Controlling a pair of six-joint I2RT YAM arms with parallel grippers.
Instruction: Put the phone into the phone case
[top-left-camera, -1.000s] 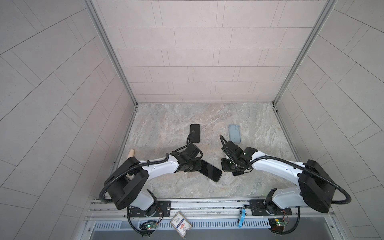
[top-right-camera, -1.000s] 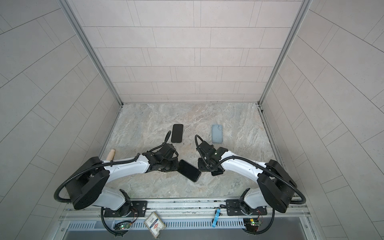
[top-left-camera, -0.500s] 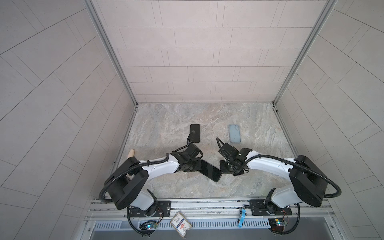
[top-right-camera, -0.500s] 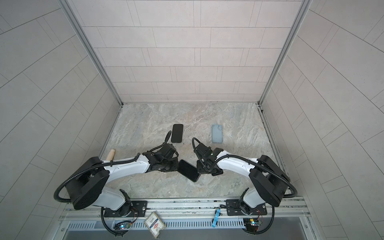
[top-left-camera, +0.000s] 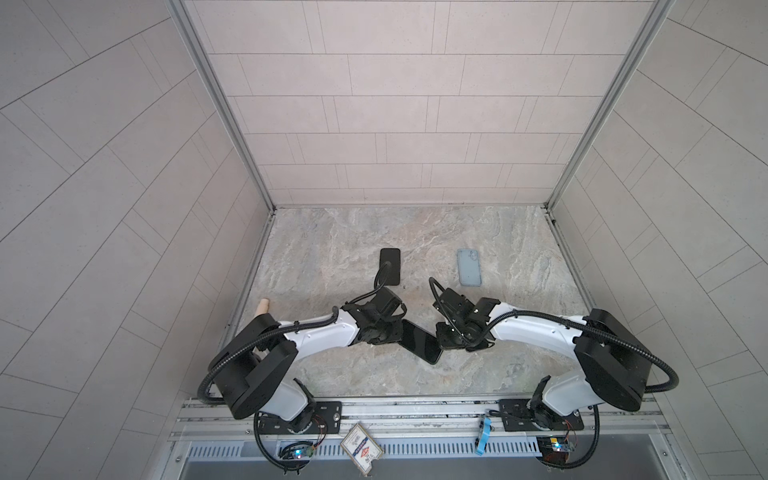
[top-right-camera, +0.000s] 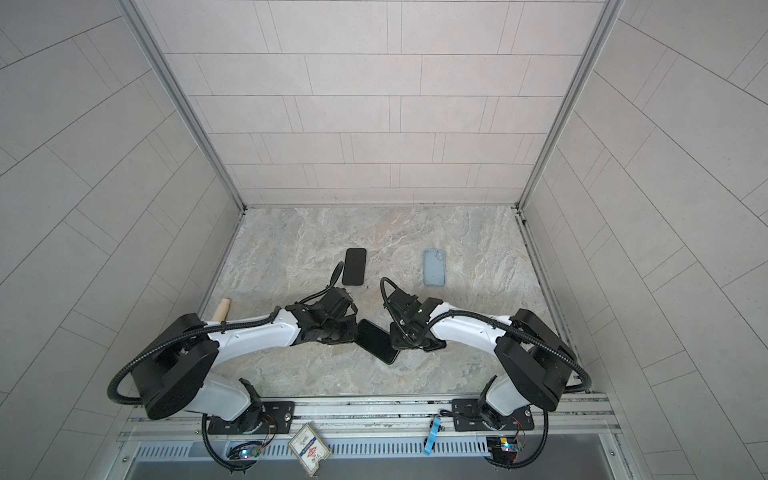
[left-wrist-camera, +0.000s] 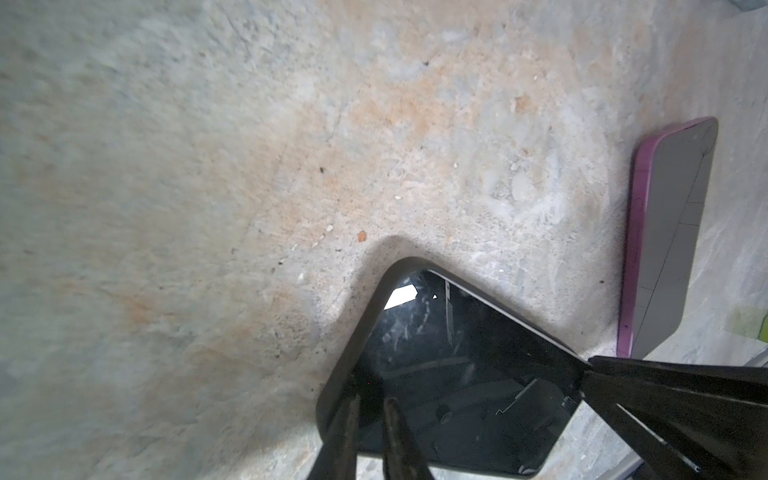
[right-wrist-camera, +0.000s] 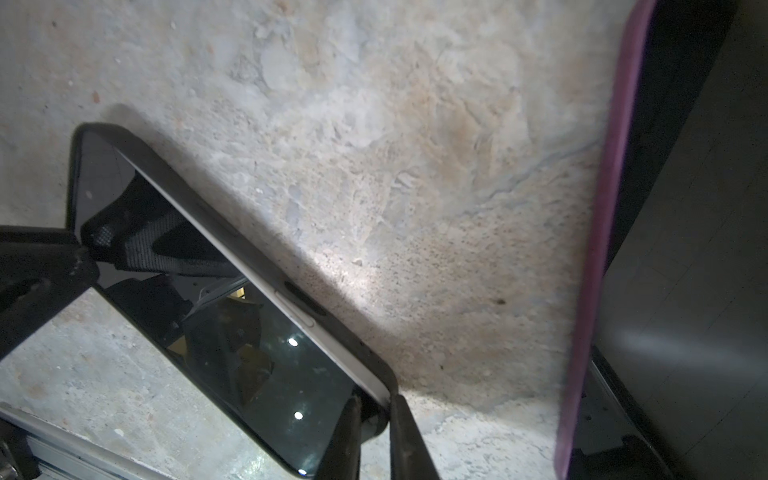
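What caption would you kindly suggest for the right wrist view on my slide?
Right pincer and left pincer grip opposite ends of the black-rimmed phone; a purple-edged phone lies nearby.

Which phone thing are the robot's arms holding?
The black phone in front, gripped at both ends. The purple-edged phone lies free to the right, the pale blue case farther back.

Seen from above, both ends of the black phone (top-left-camera: 419, 343) vanish beneath the left gripper (top-left-camera: 400, 332) and right gripper (top-left-camera: 439, 341); the wooden peg (top-left-camera: 263, 307) is partly behind the left arm (top-left-camera: 324, 336); the purple-edged phone (right-wrist-camera: 685, 291) overruns the right wrist view.
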